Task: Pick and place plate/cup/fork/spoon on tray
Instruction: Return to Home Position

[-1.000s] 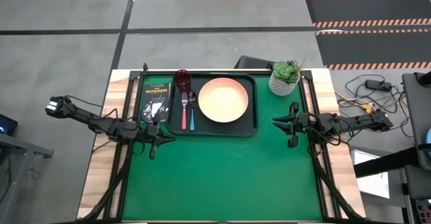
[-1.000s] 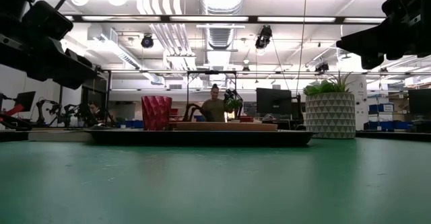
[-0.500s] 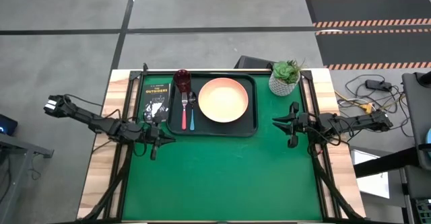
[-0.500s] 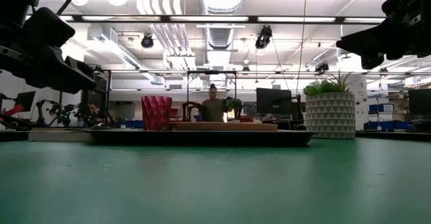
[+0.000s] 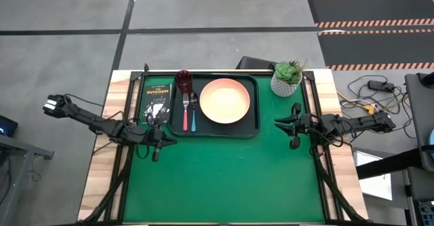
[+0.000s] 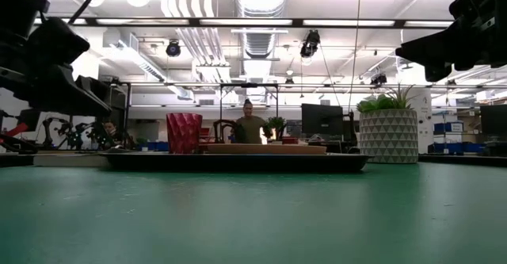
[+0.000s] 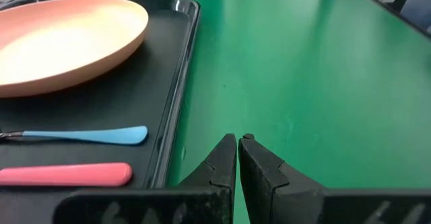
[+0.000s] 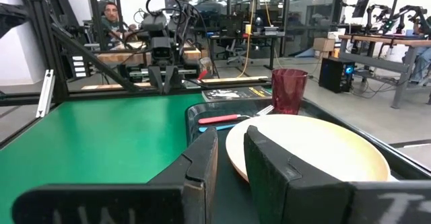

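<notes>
The dark tray (image 5: 252, 125) lies at the table's far middle. On it rest the peach-orange plate (image 5: 224, 101), the dark red cup (image 5: 183, 80) standing upright at the far left corner, the fork (image 5: 185, 112) with its pink-red handle, and the spoon (image 5: 193, 117) with its blue handle, side by side left of the plate. My left gripper (image 5: 171, 140) is shut and empty, just off the tray's near left corner, pointing toward the table's right. My right gripper (image 5: 277, 122) hovers right of the tray, pointing at it, empty, its fingers a narrow gap apart (image 8: 231, 143).
A black book (image 5: 157, 101) lies left of the tray. A white pot with a green plant (image 5: 287, 78) stands at the far right, beside the tray's corner. The green mat (image 5: 224, 178) is bare on the near half. A person (image 6: 250, 125) sits in the room behind.
My left arm has sunk a little lower at the table's left side, its fingers still shut. The tableware on the tray has not moved.
</notes>
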### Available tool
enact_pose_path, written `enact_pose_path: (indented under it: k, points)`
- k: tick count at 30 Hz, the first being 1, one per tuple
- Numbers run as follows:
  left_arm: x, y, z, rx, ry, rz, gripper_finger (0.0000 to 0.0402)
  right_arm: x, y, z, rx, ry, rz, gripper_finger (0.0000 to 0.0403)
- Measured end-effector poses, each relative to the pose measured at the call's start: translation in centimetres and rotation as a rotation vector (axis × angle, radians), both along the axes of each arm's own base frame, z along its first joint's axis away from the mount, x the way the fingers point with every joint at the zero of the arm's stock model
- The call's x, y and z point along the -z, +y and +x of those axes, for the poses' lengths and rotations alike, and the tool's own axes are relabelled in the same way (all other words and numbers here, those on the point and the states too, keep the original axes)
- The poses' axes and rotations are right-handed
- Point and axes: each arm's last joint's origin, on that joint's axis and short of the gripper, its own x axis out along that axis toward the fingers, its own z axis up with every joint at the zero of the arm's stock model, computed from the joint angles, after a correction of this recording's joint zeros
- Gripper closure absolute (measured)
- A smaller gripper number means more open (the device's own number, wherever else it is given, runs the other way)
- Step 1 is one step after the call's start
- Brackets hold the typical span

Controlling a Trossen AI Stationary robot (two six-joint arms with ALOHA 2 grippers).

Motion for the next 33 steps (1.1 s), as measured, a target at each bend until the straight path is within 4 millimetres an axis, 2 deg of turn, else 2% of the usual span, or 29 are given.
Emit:
enact_pose_path:
  k: [33]
  points:
    - [1.4,-0.1,0.2,0.000,0.126,0.041,0.0402,0.0,0.0,0.0,0.000,0.000,0.000,0.0339]
